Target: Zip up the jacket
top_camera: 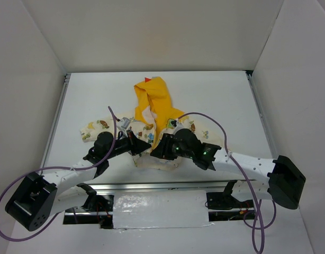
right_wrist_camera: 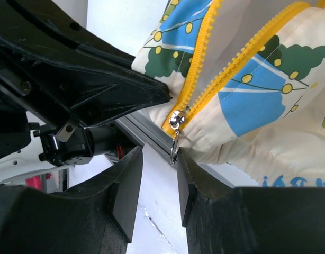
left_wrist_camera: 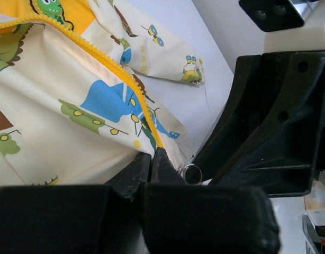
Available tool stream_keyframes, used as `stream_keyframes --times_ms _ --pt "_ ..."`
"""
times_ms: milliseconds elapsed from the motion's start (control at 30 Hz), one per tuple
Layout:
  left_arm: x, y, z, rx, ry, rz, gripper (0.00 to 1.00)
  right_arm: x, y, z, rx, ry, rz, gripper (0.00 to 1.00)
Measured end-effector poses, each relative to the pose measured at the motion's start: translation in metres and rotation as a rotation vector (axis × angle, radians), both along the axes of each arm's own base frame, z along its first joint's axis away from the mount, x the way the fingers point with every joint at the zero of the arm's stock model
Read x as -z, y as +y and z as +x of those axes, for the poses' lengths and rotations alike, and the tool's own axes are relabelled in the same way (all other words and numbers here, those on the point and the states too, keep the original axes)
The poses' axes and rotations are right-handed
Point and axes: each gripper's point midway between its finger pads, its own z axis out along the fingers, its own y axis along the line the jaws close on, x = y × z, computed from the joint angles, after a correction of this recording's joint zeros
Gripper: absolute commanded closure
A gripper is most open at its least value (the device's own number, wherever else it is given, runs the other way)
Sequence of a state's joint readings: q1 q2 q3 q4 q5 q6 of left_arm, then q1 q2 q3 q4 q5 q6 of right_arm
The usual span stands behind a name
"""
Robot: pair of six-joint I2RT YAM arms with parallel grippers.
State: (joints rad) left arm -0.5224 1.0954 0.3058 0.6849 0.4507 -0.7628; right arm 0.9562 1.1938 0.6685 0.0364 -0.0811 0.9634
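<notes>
1. White flat counter: bears the lot.
2. Cream cartoon-print fabric jacket: mid-counter, yellow hood farthest; we judge it light, limp.
3. Left gripper: closed, pinching hem beneath zip.
4. Right gripper: narrowly parted, empty, straddling pull.
5. Small silver metal zip pull: at hem; our chosen hold.

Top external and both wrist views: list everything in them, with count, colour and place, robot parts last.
jacket: one, cream with cartoon prints, mid-table
hood: one, yellow, at the jacket's far end
zip: one, yellow teeth, undone above the slider
pull ring: one, silver, hanging from the slider
table: one, white, inside white walls
cables: two, purple, one looping off each arm
arms: two, white and black, reaching in from the near edge
left pincer: black, shut on the jacket at the zip's bottom end
right pincer: black, open, pull ring between its fingers
</notes>
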Motion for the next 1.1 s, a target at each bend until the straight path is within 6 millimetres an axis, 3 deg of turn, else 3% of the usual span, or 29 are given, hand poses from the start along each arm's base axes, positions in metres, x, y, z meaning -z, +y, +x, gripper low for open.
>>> stream_keyframes --times_ms 267,400,700,1100 --pt "0.000 0.000 0.000 0.000 0.000 0.000 1.00 0.004 -0.001 0.003 0.017 -0.002 -0.013 0.81" --pt "0.000 0.000 0.001 -0.003 -0.001 0.000 1.00 0.006 -0.003 0.005 0.039 0.008 -0.021 1.00" --pt "0.000 0.000 0.001 -0.003 -0.001 0.000 1.00 0.011 -0.006 0.009 0.163 0.137 0.012 1.00" --pt "-0.005 -0.005 -0.003 0.025 -0.025 -0.012 1.00 -0.015 -0.011 0.009 0.405 0.439 0.233 1.00"
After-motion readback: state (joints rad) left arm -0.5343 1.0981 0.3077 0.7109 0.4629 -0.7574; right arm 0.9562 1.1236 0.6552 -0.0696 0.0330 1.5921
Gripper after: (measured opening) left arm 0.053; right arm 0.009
